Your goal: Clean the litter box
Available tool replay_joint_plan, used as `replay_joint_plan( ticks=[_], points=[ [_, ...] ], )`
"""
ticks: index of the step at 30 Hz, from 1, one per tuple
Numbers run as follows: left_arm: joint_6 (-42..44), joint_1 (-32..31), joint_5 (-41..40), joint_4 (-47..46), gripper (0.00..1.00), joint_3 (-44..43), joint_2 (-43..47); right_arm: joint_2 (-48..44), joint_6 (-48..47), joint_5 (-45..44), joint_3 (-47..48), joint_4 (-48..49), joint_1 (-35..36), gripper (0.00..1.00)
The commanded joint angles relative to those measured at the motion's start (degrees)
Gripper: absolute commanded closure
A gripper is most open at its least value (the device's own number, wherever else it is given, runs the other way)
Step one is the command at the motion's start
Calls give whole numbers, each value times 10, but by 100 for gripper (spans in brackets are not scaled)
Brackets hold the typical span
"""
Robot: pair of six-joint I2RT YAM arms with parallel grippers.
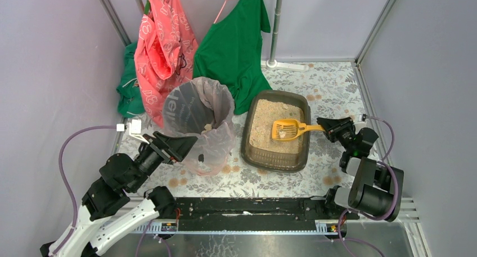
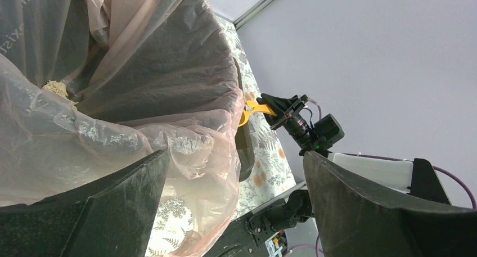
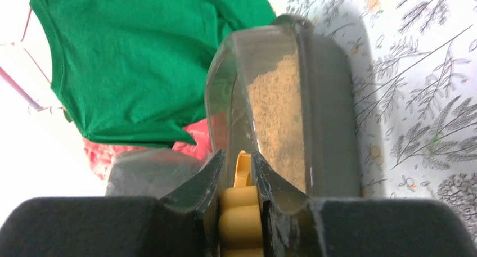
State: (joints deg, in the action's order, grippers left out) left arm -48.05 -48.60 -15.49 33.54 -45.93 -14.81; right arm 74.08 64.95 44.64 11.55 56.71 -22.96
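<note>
The litter box (image 1: 254,152), a dark translucent tray of beige litter, lies mid-table; it also shows in the right wrist view (image 3: 332,122). My right gripper (image 1: 325,126) is shut on the handle of a yellow slotted scoop (image 1: 286,130), whose head hangs over the litter with a pale lump in it. The handle shows between the fingers in the right wrist view (image 3: 241,212). My left gripper (image 1: 191,140) is open at the near side of the round bin with a clear bag liner (image 1: 198,108); one finger (image 2: 107,212) lies against the liner.
A green shirt (image 1: 233,43) and a pink garment (image 1: 164,49) hang behind the bin. A metal pole base (image 1: 286,64) stands at the back. Grey walls close in both sides. A black rail (image 1: 247,209) runs along the near edge.
</note>
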Motion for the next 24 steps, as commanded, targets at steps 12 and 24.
replay_joint_plan(
  ticks=[12,24],
  points=[
    [11,-2,-3,-18,3,-1,-5,-14,25,28,10,73,-5,100],
    [13,-1,-28,20,2,-9,20,-210,-78,13,139,-248,-3,100]
  ],
)
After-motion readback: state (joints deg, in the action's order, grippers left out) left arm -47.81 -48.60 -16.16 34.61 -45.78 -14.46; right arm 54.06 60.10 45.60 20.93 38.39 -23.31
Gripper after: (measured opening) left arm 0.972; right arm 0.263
